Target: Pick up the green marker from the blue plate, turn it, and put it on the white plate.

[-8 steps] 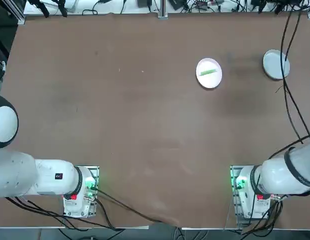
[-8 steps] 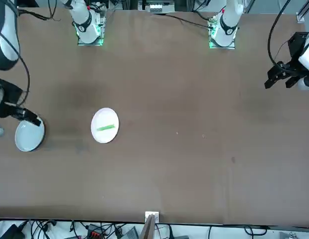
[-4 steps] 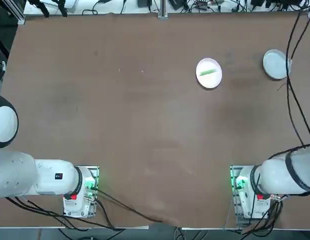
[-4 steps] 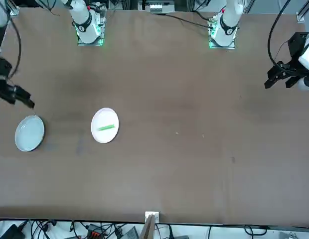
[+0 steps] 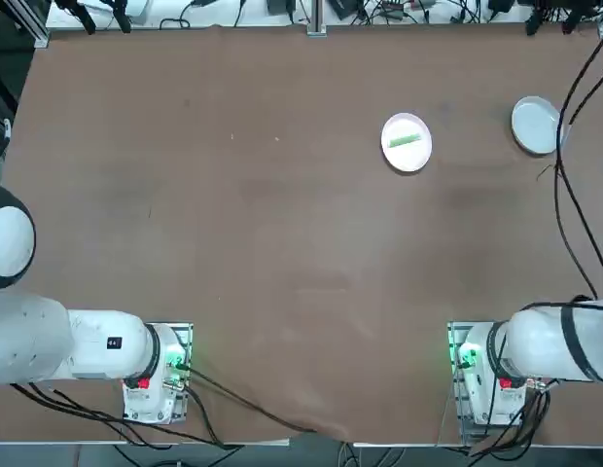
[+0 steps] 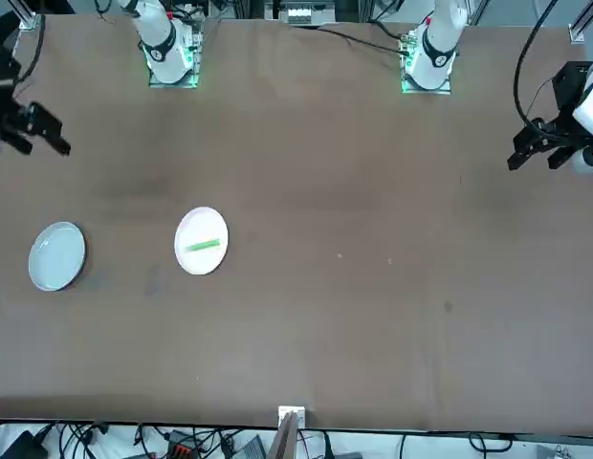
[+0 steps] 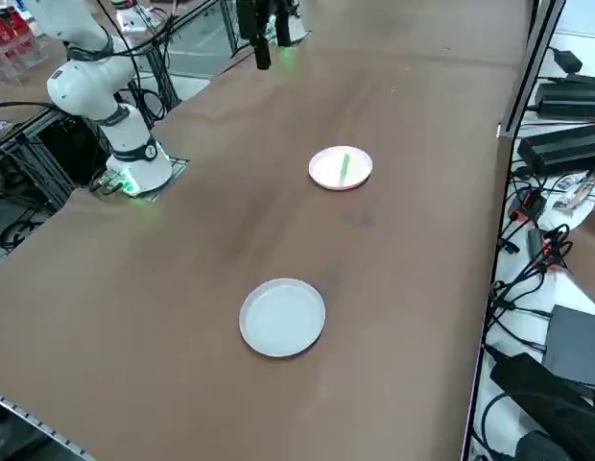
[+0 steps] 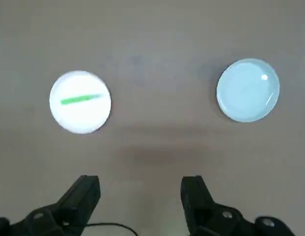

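Top cam looks straight down from over my bases; front cam faces me across the table; side cam looks diagonally from my right. My wrist cam looks down, far up. All share both plates.

Open table around both plates

Bare brown table (image 5: 282,243) separates white plate (image 5: 407,143) and blue plate (image 5: 535,125); hanging cables (image 5: 564,175) perhaps cross near the latter.
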